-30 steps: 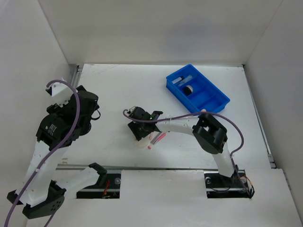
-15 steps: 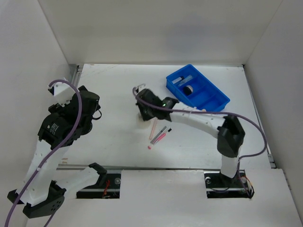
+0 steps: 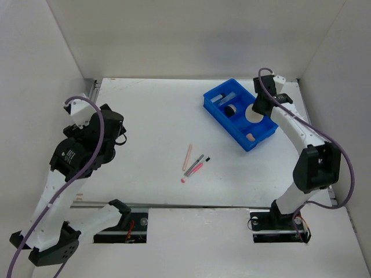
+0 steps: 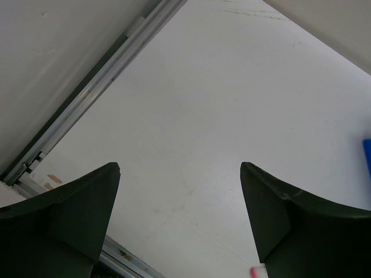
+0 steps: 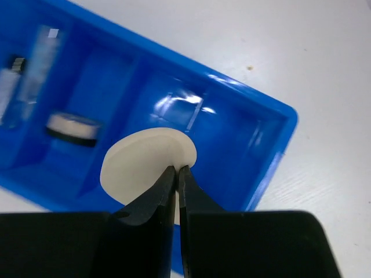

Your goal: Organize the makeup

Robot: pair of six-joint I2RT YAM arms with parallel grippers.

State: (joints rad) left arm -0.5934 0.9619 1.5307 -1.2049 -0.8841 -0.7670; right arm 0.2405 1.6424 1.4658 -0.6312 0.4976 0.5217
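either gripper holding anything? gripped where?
Right gripper pinches the puff by its edge, above the tray. Left gripper is open, empty.

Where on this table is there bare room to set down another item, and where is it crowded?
Free: the broad table stretch between the left arm and the pencils, and the far strip left of the blue tray. Crowded: the tray, with tubes, compact and sponge inside and the right hand holding the puff above it.
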